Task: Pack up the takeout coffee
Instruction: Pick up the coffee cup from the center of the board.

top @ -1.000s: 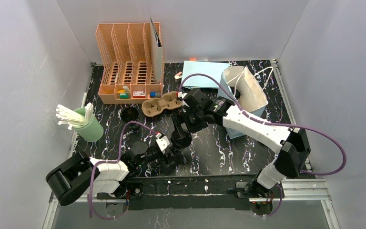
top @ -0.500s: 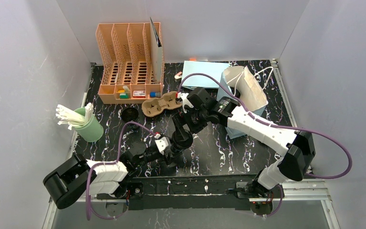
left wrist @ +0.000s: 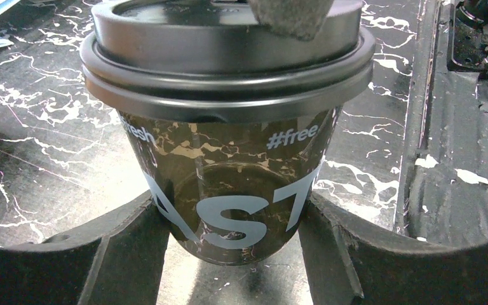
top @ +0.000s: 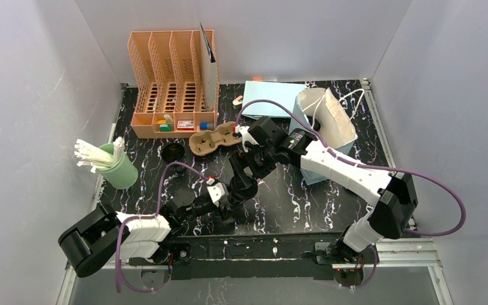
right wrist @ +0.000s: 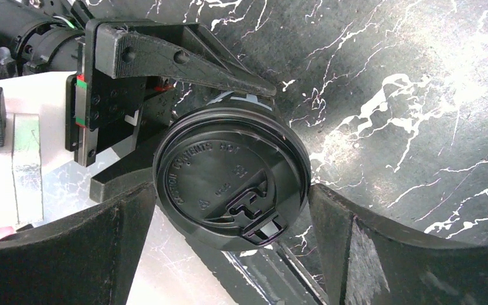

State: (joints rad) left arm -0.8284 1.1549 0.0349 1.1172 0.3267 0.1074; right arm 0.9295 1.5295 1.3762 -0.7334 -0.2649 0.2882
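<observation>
The left tool (left wrist: 232, 248) is clamped on a dark see-through cup (left wrist: 229, 171); its two black fingers (left wrist: 133, 248) press against the lower sides of the cup, left and right. The cup is upright, carries white letters, and is closed with a round black lid (right wrist: 229, 178). I cannot tell if the bottom of the cup touches the table (top: 292, 197) or hangs just above it.

The right tool (right wrist: 232, 197) is directly above this cup with its jaws wide apart, one finger at each side of the lid. In the left wrist view one grey pad of it reaches the top of the lid. It grips the cup by the lid.

Cup and both tools are near the middle of the black marbled table, a little to the near side. A second dark cup (top: 173, 152) stands further left. A brown pulp carrier (top: 215, 138) lies just beyond the tools, on the far side. A light-blue paper bag (top: 330, 124) with white handles is at the far right. An orange file rack (top: 165, 82) is at the far left, and a green holder (top: 121, 170) with white sticks is at the left edge.
</observation>
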